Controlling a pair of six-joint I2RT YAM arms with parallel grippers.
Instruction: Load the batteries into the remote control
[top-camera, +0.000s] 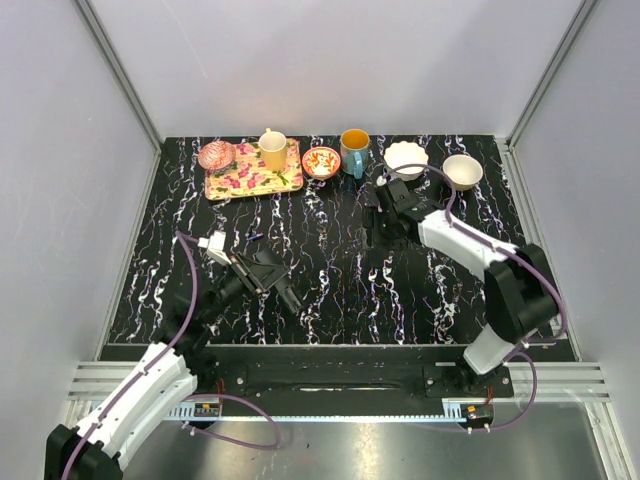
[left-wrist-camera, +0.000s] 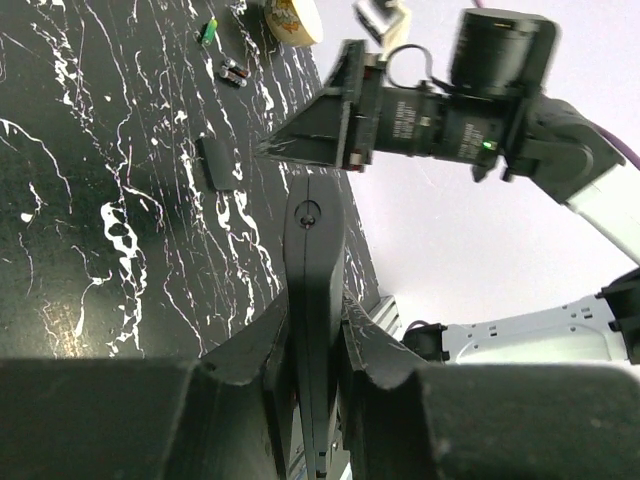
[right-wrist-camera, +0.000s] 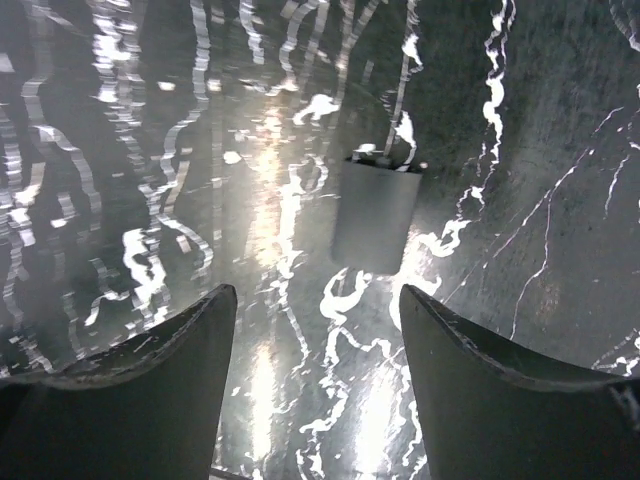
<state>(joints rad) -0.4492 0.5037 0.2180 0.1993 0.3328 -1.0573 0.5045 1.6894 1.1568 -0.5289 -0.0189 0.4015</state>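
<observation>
The remote control (left-wrist-camera: 313, 240) is a slim black bar held edge-on between my left fingers, lifted off the table. My left gripper (left-wrist-camera: 315, 305) is shut on it; both show in the top view, gripper (top-camera: 272, 278) and remote (top-camera: 291, 298), left of centre. My right gripper (right-wrist-camera: 315, 330) is open and empty, pointing down at the table just short of a small dark rectangular cover (right-wrist-camera: 375, 215). It shows in the top view (top-camera: 378, 225) right of centre. The cover (left-wrist-camera: 220, 162) lies flat on the table, with two small batteries (left-wrist-camera: 235, 72) farther off.
A floral tray (top-camera: 250, 178) with a pink dish and a yellow cup (top-camera: 272, 150) stands at the back left. A patterned bowl (top-camera: 321, 161), a blue mug (top-camera: 354, 150) and two white bowls (top-camera: 406, 157) line the back edge. A small green thing (left-wrist-camera: 208, 30) lies near the batteries.
</observation>
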